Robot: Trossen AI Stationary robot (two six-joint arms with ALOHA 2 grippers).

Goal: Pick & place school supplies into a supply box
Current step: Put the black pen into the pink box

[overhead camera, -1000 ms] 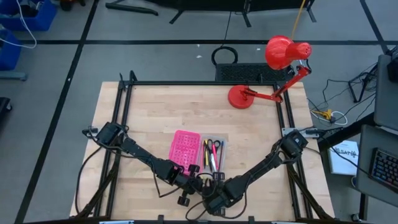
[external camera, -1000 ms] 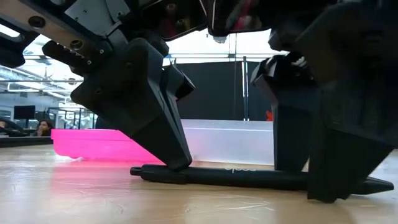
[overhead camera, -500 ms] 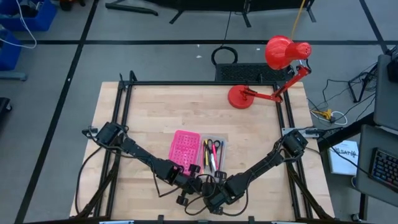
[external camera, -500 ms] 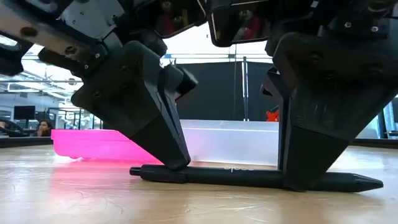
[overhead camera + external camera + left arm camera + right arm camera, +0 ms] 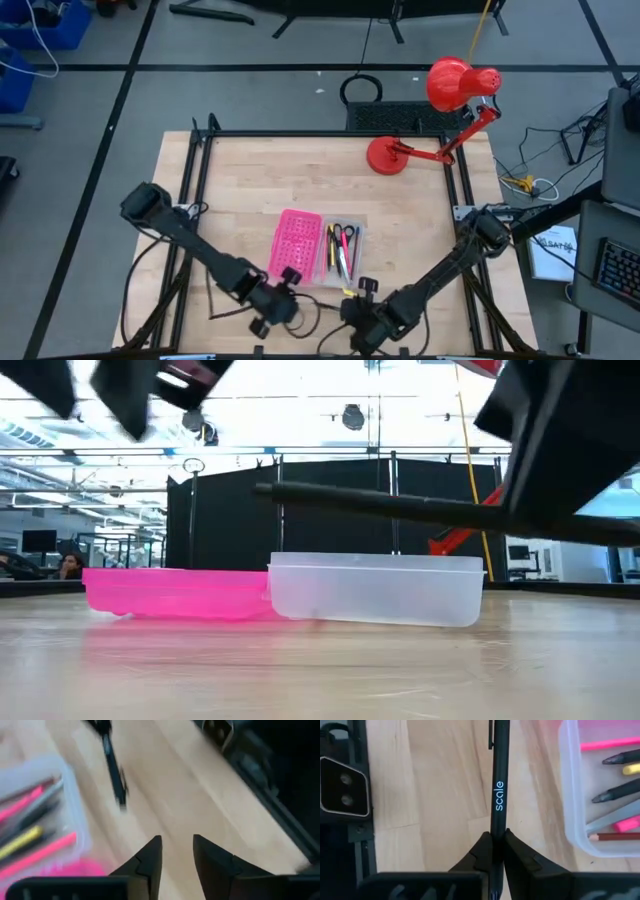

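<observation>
A black pen [image 5: 400,507] marked "scale" [image 5: 499,780] hangs in the air in front of the supply box, with my right gripper [image 5: 498,836] shut on it. The supply box is a clear case [image 5: 343,250] with its pink lid half [image 5: 297,243] lying open on the table beside it. Inside the case lie pink, yellow and black pens and pencils [image 5: 615,775] and scissors [image 5: 347,235]. My left gripper [image 5: 176,854] stands open and clear of everything, up and toward the table's left of the pen [image 5: 113,767]. My right gripper pinches the pen's barrel [image 5: 498,826] between its two fingers, just behind the "scale" print, away from the clip end [image 5: 491,740]. The fingers come from above and lie across the pen. The pen hangs nearly level, clear of the table and higher than the case.
A red desk lamp [image 5: 440,120] stands at the table's far right. Black frame rails [image 5: 200,190] run along the table's sides. Bare wood lies on the near side of the case [image 5: 320,670].
My right gripper has shut on the black pen and lifted it off the table to above the case's rim. My left gripper has let go of the pen's clip end, risen and drawn back toward the table's left near corner.
</observation>
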